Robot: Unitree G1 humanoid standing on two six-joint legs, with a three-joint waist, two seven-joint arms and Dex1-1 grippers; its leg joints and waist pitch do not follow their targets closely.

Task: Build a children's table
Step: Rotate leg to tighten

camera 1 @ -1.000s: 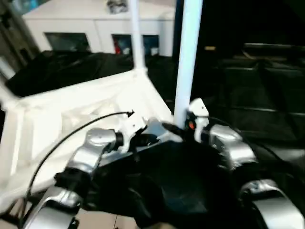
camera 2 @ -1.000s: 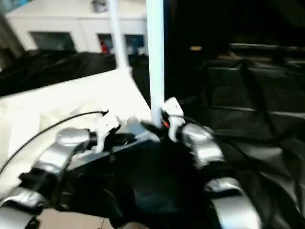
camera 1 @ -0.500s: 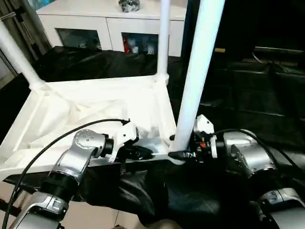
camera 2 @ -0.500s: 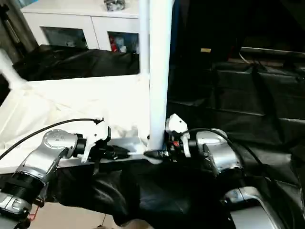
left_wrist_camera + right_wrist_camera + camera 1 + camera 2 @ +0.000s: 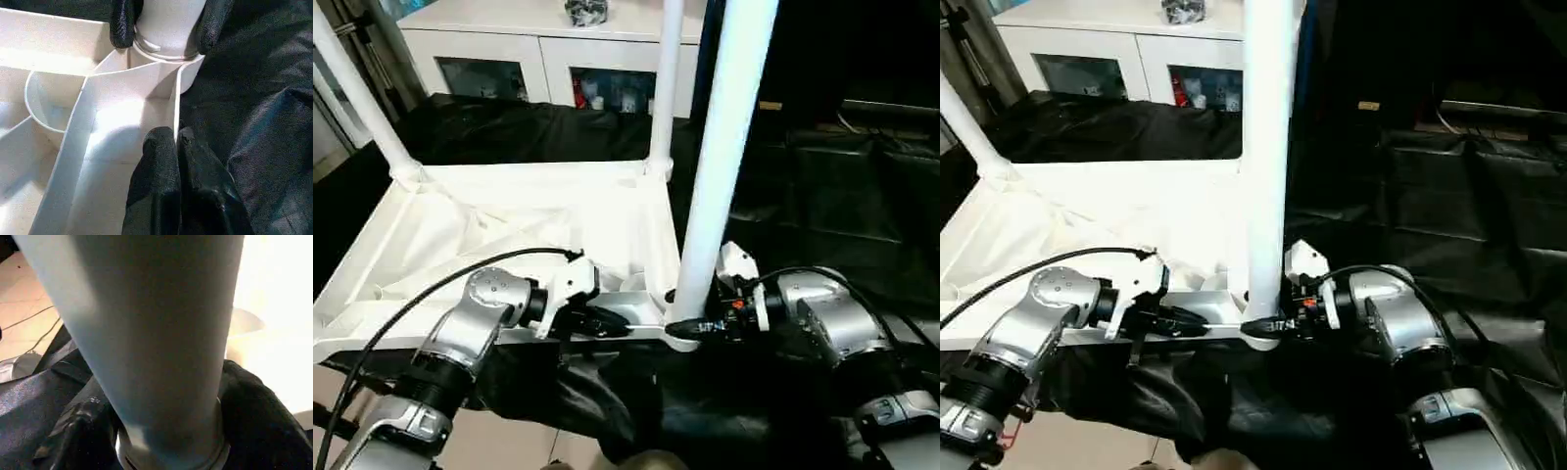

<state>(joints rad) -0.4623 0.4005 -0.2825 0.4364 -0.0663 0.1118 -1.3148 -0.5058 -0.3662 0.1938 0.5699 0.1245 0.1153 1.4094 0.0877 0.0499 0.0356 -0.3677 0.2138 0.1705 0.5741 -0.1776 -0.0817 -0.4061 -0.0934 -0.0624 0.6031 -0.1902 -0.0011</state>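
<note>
The white tabletop (image 5: 509, 211) lies upside down on black cloth, ribbed underside up. Three white legs stand in its corner sockets: far left (image 5: 362, 98), far right (image 5: 666, 88) and a thick-looking near one (image 5: 724, 147) at the near right corner. My left gripper (image 5: 612, 321) is shut on the tabletop's near rim; in the left wrist view its fingers (image 5: 159, 161) pinch the thin rim wall beside that socket. My right gripper (image 5: 685, 329) is shut around the base of the near leg, with one black finger (image 5: 254, 426) on each side of the tube.
A white cabinet with glass doors (image 5: 558, 59) stands behind the tabletop, a small dark object (image 5: 587, 10) on top. Black cloth (image 5: 822, 196) covers the surface to the right and under my forearms. Beige floor (image 5: 509, 446) shows at the near left.
The head camera has shifted and steadied, so the whole scene now looks sharper, and the tabletop has turned and come nearer. Both grippers keep the same hold on rim and leg.
</note>
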